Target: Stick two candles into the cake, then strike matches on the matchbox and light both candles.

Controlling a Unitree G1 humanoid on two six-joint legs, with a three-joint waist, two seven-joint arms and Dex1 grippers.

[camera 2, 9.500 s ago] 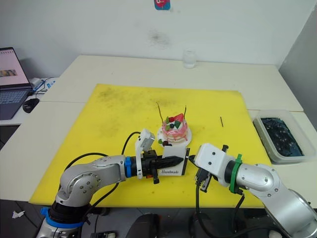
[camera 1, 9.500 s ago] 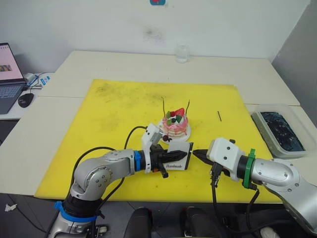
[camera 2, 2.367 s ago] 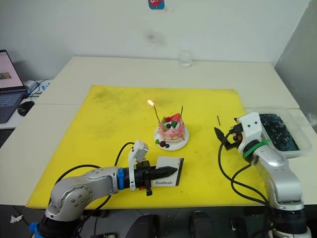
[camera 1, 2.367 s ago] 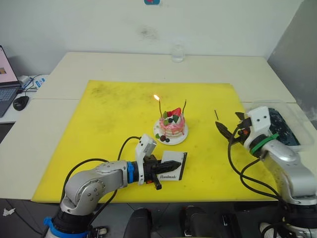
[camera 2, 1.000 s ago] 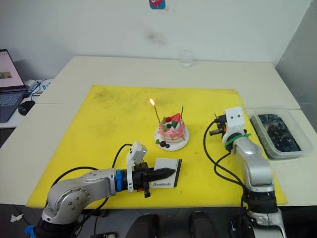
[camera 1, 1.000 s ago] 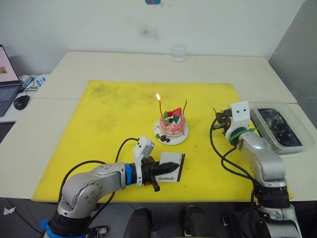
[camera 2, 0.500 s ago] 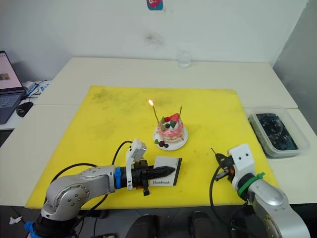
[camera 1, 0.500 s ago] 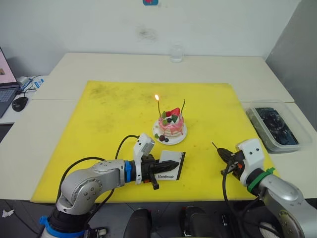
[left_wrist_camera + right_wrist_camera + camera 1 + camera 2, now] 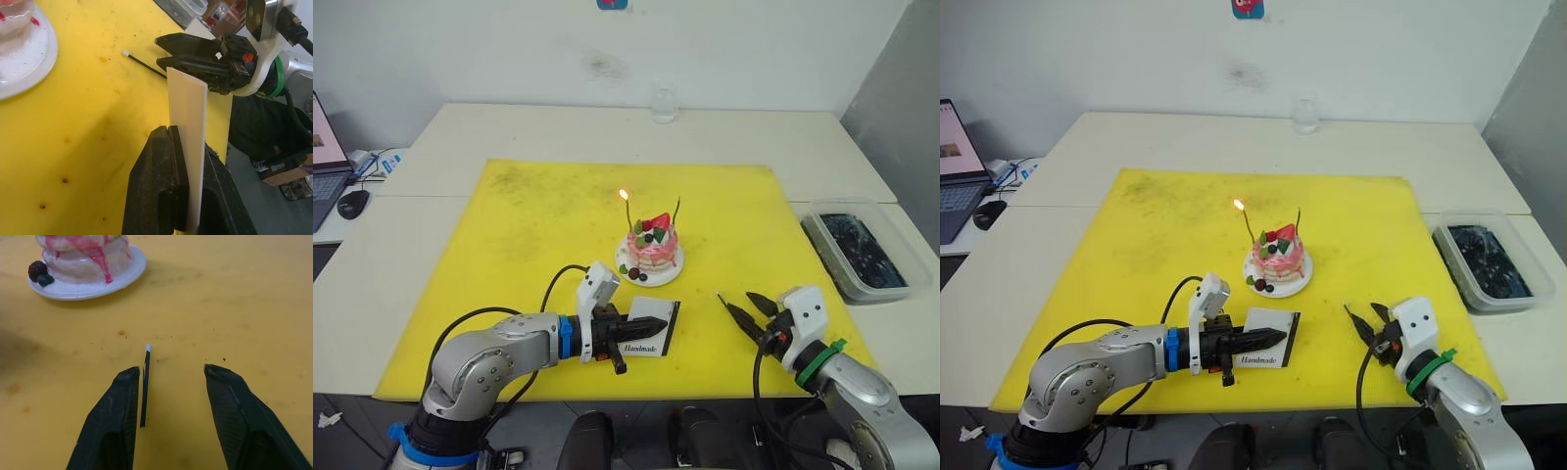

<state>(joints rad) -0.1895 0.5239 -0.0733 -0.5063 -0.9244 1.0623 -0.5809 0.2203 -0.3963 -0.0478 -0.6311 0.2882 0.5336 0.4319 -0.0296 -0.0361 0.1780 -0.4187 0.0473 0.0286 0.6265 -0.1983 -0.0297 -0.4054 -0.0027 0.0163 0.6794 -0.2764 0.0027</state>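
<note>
Dark match now between right pincer's open fingers

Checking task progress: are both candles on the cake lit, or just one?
Just one. The candle on the robot's left carries a flame at its tip; the other candle in the cake shows none.

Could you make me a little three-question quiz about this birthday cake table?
1. True or false: both candles in the cake are burning.
2. What does the left gripper hold? A) matchbox B) glass C) candle
3. Fill in: the match lies between the open fingers of the ___ gripper.

Key: 1 false, one is lit; 2 A; 3 right.
</note>
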